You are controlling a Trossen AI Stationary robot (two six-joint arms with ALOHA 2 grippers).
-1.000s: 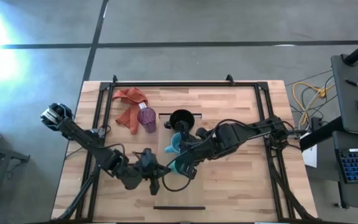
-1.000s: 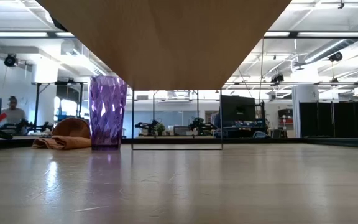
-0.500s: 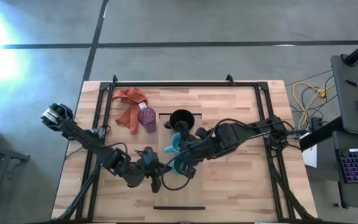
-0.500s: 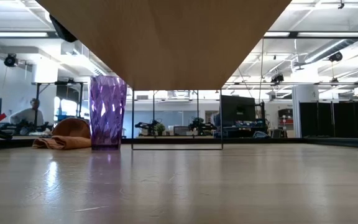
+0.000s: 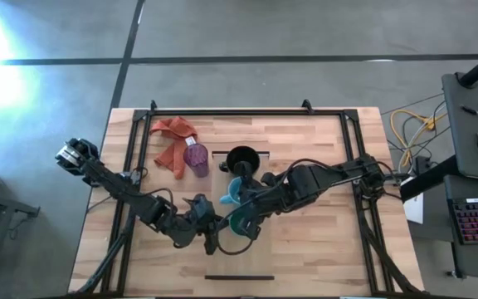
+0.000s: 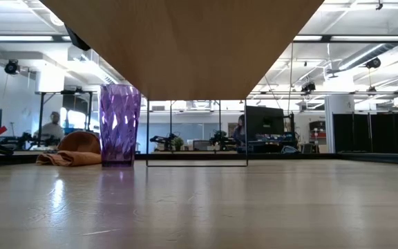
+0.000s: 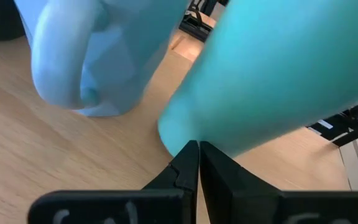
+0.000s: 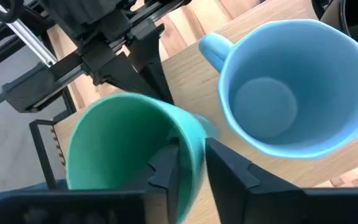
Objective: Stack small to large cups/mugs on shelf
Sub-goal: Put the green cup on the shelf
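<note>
The green cup (image 5: 237,221) is tilted over the pale wooden shelf (image 5: 260,249), held by my right gripper (image 5: 246,214), which is shut on it. The cup also shows in the right wrist view (image 8: 123,143) and the left wrist view (image 7: 278,68). My left gripper (image 5: 212,230) is shut, with its tips (image 7: 197,149) at the cup's lower end. The light blue mug (image 5: 232,193) stands upright on the shelf beside the green cup. The black mug (image 5: 241,159) stands at the shelf's far end. The purple cup (image 5: 196,159) stands on the table left of the shelf. My right gripper holds the green cup by its rim wall (image 8: 192,144), on the side toward the blue mug, with one finger (image 8: 166,167) inside and one (image 8: 229,169) outside. The cup sits tilted in the hold. My left gripper's shut fingertips are at the green cup's bottom edge (image 7: 178,138); I cannot tell whether they touch it.
An orange cloth (image 5: 173,139) lies at the table's far left, next to the purple cup (image 6: 119,124). The shelf's underside (image 6: 185,41) spans the top of the low view. Bare shelf lies on the near side of the green cup. People show in the room beyond.
My left gripper has barely moved. The green cup has tipped a little more upright; the other cups and my right gripper have stayed in place.
</note>
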